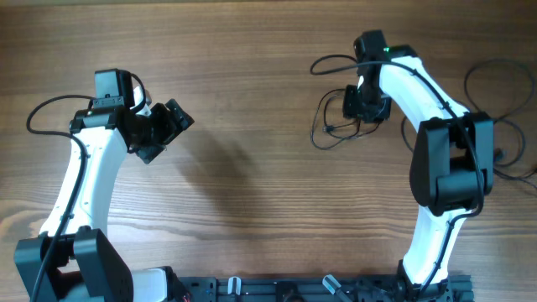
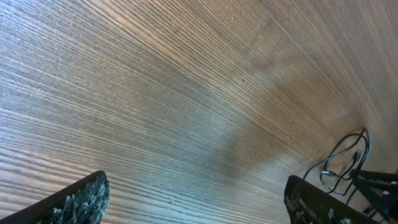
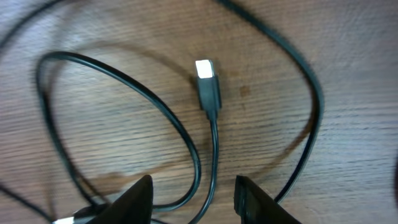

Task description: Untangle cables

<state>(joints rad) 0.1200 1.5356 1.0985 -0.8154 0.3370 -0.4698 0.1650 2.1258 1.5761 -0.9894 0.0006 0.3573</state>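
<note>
Two sets of jaws apart, left wide over table (image 2: 155,93), right straddling cable (image 3: 213,155).

I can read no text, label, brand or number in any of my views. The plug (image 3: 208,81), just beside the cable (image 3: 118,79) loop, shows a plain bright tip and no marking I can make out.

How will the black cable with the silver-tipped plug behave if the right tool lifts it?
Probably floppy: the black cable lies in loose curves, so it should droop and trail. Likely light, being thin. Its plug looks like the one stiff part, and the loops crossing near the right tool may drag along.
</note>
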